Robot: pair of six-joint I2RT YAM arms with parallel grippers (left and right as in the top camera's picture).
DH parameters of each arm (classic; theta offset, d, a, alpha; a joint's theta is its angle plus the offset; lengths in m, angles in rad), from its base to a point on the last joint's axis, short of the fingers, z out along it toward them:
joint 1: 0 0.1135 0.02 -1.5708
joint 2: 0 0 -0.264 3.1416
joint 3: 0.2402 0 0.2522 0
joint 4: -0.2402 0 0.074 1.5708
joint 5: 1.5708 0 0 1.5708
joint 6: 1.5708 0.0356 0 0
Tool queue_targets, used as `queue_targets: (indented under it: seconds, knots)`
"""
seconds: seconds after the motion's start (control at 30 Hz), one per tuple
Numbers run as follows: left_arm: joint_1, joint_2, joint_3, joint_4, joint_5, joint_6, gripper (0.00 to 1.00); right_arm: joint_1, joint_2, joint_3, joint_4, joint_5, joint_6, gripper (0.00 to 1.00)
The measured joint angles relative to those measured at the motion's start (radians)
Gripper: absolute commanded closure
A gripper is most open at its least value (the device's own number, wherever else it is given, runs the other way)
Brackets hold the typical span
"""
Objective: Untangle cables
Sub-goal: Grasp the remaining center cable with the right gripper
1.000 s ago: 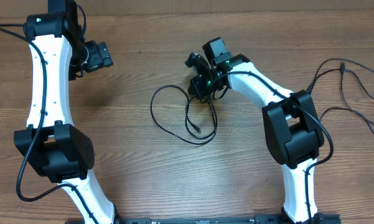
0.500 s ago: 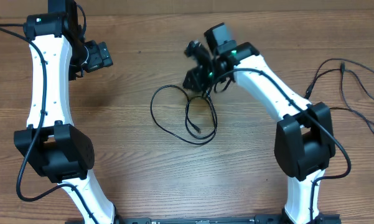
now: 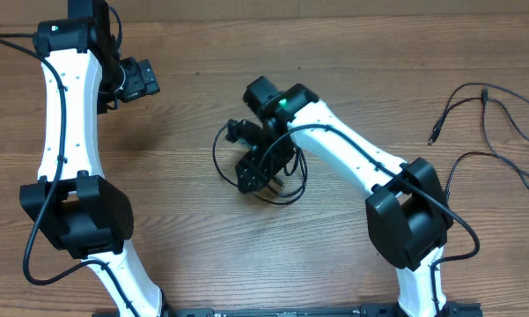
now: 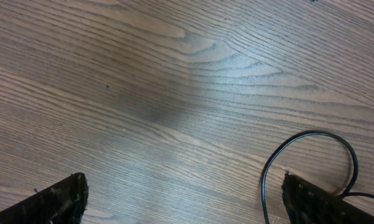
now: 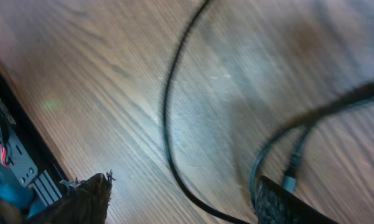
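Note:
A tangle of thin black cables (image 3: 286, 199) lies in loops at the table's middle. My right gripper (image 3: 251, 154) hangs open directly over these loops. In the blurred right wrist view one cable strand (image 5: 166, 118) runs between the spread fingertips (image 5: 90, 196), and a small plug (image 5: 290, 180) lies beside the other finger. Nothing is gripped. My left gripper (image 3: 137, 79) stays at the far left, open and empty. In its wrist view a cable loop (image 4: 311, 132) curves next to the right fingertip (image 4: 317, 202).
More thin black cables (image 3: 502, 163) trail over the table's right side, one ending in a plug (image 3: 431, 138). Bare wooden tabletop (image 3: 185, 246) lies around the tangle.
The right gripper has opened and swung down and to the left, from the tangle's far edge to right over the loops. The left arm has not moved.

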Motion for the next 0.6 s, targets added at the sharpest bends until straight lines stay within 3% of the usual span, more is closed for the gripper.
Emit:
queue_targets:
  seconds: [0.1,0.33,0.4,0.43,0.47,0.6]
  knots:
    - [0.000,0.000,0.000,0.000,0.000,0.000,0.00,0.035,0.000,-0.006,0.043,-0.001,-0.006,0.15]
    - [0.000,0.000,0.000,0.000,0.000,0.000,0.00,0.077,0.000,-0.141,0.189,-0.001,-0.006,0.16]
    - [0.000,0.000,0.000,0.000,0.000,0.000,0.00,0.077,0.000,-0.171,0.210,0.000,-0.004,0.36]
    - [0.000,0.000,0.000,0.000,0.000,0.000,0.00,0.077,0.000,-0.183,0.217,-0.001,-0.002,0.77]
    - [0.000,0.000,0.000,0.000,0.000,0.000,0.00,0.077,0.000,-0.198,0.222,0.000,-0.002,0.96]
    - [0.000,0.000,0.000,0.000,0.000,0.000,0.00,0.077,0.000,-0.202,0.227,-0.001,0.001,0.96]
